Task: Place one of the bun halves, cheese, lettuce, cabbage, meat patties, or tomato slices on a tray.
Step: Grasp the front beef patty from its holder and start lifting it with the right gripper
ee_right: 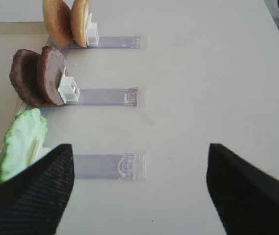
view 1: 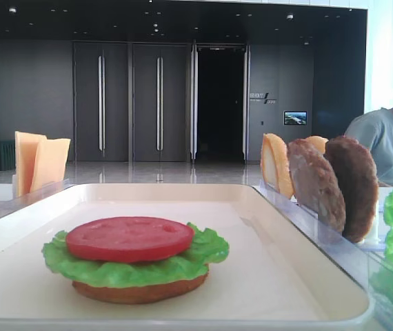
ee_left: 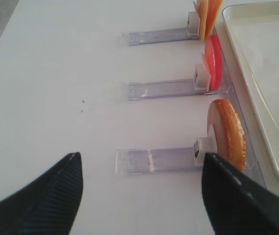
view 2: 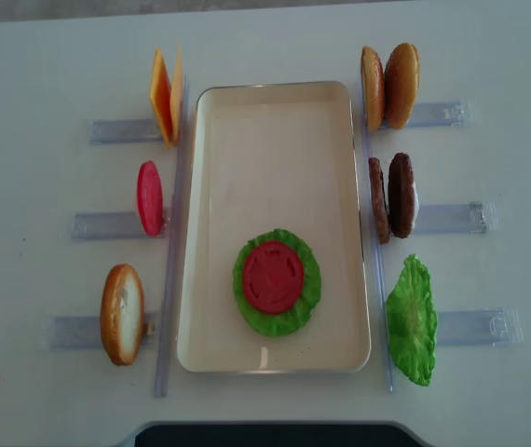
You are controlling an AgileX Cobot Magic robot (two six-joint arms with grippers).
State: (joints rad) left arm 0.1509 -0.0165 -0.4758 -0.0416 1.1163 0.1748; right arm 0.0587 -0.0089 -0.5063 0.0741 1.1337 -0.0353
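Two meat patties (ee_right: 37, 77) stand on edge in a clear holder (ee_right: 100, 96), ahead and left of the right gripper (ee_right: 139, 186), whose jaws are spread and empty. The lighter patty sits nearest the tray (view 2: 275, 112). The left gripper (ee_left: 139, 191), also spread, is over the table left of the tray. Both fingertips are in full view.

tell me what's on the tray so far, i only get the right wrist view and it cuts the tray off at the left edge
Observer: One stack sits on the tray: a tomato slice on a lettuce leaf on a bun half.
Operator: any tomato left outside it
Observer: Yes, a spare tomato slice stands upright in the middle holder left of the tray.
Operator: left pincer holding anything
Observer: No, the left pincer is open and empty.
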